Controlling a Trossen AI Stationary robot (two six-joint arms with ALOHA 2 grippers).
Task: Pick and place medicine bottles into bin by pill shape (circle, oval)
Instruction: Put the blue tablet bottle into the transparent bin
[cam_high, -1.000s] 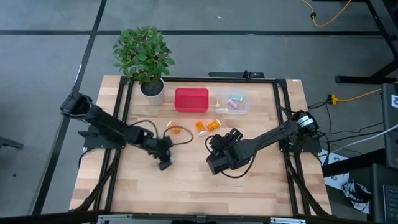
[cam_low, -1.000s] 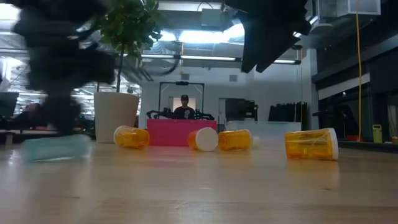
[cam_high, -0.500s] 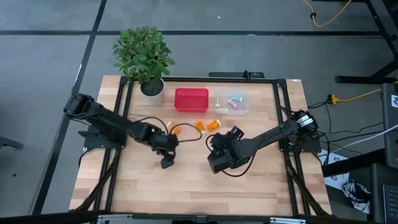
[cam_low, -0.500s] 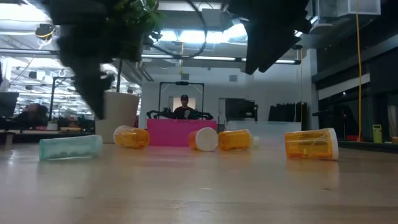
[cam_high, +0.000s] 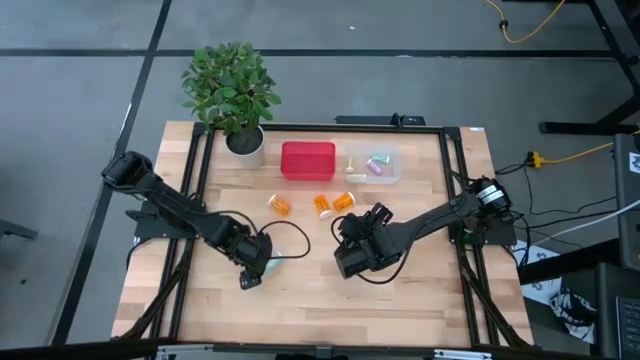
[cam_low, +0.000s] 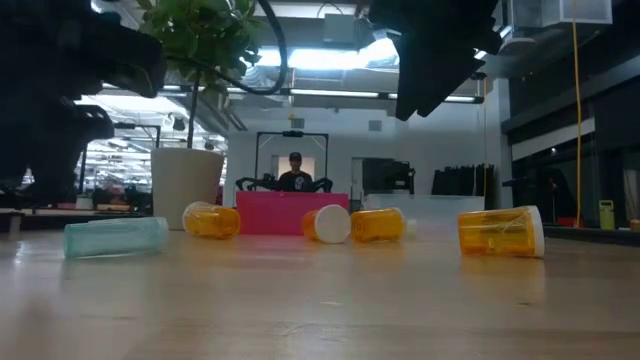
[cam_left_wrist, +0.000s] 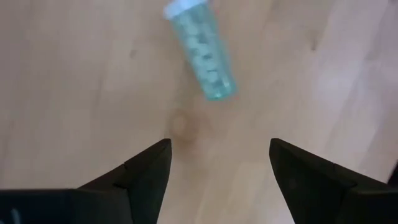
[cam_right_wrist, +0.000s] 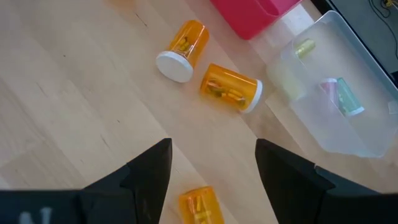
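Overhead, the left gripper (cam_high: 251, 279) sits at the lower left of centre on the table (cam_high: 300, 300), its fingers spread with nothing between them. A teal bottle (cam_high: 271, 266) lies on the wood just up and right of that gripper, very close to the arm's wrist. The right gripper (cam_high: 345, 265) hangs near the middle of the frame, jaws parted and empty. Above it, three orange bottles lie on their sides: one (cam_high: 279, 205) to the left, and a pair (cam_high: 322, 205) (cam_high: 344, 201) close together. At the top of the table stand a red bin (cam_high: 308, 161) and a clear bin (cam_high: 375, 165) with a few pastel bottles in it, beside a potted plant (cam_high: 232, 90).

From table height, the teal bottle (cam_low: 116, 237) lies on its side at the left, under the dark bulk of the left arm. Four orange bottles lie in a row across the middle (cam_low: 211, 220) (cam_low: 327, 223) (cam_low: 381, 224) (cam_low: 501, 231), in front of the red bin (cam_low: 292, 213). A person shows far behind.

Through the left wrist camera, the teal bottle (cam_left_wrist: 200, 49) lies at the top centre, white cap toward the upper left, ahead of the open fingers (cam_left_wrist: 147, 177) and apart from them.

Through the right wrist camera, two orange bottles (cam_right_wrist: 183, 49) (cam_right_wrist: 231, 87) lie at upper centre beyond the open fingers (cam_right_wrist: 152, 171); a third (cam_right_wrist: 201, 206) shows at the bottom edge between them. The clear bin (cam_right_wrist: 364, 134) fills the upper right.
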